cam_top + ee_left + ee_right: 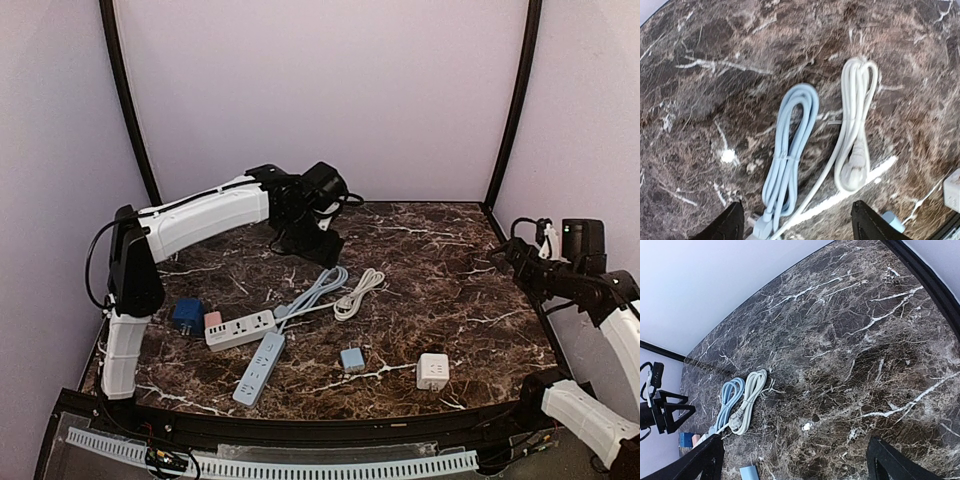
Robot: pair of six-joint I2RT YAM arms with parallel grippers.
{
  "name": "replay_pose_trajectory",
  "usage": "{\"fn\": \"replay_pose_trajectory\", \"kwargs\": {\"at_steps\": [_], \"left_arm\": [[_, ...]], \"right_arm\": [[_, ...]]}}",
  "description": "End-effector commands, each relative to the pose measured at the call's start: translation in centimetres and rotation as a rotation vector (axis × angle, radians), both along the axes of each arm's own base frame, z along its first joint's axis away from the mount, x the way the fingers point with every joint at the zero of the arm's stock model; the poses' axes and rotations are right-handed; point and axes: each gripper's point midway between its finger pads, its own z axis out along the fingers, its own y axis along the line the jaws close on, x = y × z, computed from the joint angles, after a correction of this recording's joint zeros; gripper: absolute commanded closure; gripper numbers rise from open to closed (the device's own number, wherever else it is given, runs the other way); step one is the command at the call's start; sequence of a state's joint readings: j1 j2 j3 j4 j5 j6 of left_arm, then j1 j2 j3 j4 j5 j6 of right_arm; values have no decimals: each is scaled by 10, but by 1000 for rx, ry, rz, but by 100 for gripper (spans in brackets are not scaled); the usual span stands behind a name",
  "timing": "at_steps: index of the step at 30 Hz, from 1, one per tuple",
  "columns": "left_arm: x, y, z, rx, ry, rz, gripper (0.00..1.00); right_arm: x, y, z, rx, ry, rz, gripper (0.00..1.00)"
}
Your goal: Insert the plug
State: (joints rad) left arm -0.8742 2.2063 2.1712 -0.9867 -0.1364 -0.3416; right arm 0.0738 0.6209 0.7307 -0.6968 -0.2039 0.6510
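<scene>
The left gripper (797,210) hangs over the dark brown marble table (470,300), its two black fingers (730,225) spread wide, and it holds nothing. Directly under it lie two coiled cables side by side, the white one's cord crossing over the light blue one: one light blue coiled cable (790,150) nearer the finger at the left of the wrist view, and one white coiled cable (855,115) nearer the other finger. Each cable ends in one plug. The white plug (854,172) lies just ahead of that other finger, and the light blue plug (759,229) lies just beside the first finger, partly cut by the picture edge. Nearer the fixed camera than this gripper, there are two power strips close together, one white power strip (240,329) and one light blue power strip (260,367), plus one blue adapter (187,313), one small pink block (213,319), one small light blue cube (352,359) and one white cube socket (432,371). The right gripper (796,440) is well apart from all of them, also spread wide and empty
</scene>
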Motion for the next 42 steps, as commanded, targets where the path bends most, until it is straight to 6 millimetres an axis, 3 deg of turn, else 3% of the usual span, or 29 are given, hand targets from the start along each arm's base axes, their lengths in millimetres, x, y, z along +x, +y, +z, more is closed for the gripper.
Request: {"fn": "replay_pose_trajectory", "kwargs": {"at_steps": [1,2,4,8,21,23,26,29,32,42], "left_arm": [[-34,49,-14,164,60,-48,28],[-40,58,-26,193,77,-49,29],[-46,70,-27,205,67,-47,32],[-50,77,-52,237,91,-34,36],[-18,34,-107,227,120,3,45],[-17,32,-115,236,128,1,53],[-15,26,-125,233,140,-6,81],[-9,14,-124,190,137,5,98],[-5,-2,-123,121,149,28,99],[22,-91,-105,-274,209,176,99]], "right_arm": [[9,6,6,-5,-52,48,1],[10,7,6,-1,-53,54,1],[11,9,5,6,-54,63,1],[10,13,1,23,-44,77,1],[-1,13,4,20,-24,89,1],[-5,12,2,21,-16,83,1],[-11,11,-1,22,-7,73,1],[-16,10,-6,23,8,65,2],[-18,9,-11,25,27,62,2],[-11,7,-17,-6,64,61,2]]}}
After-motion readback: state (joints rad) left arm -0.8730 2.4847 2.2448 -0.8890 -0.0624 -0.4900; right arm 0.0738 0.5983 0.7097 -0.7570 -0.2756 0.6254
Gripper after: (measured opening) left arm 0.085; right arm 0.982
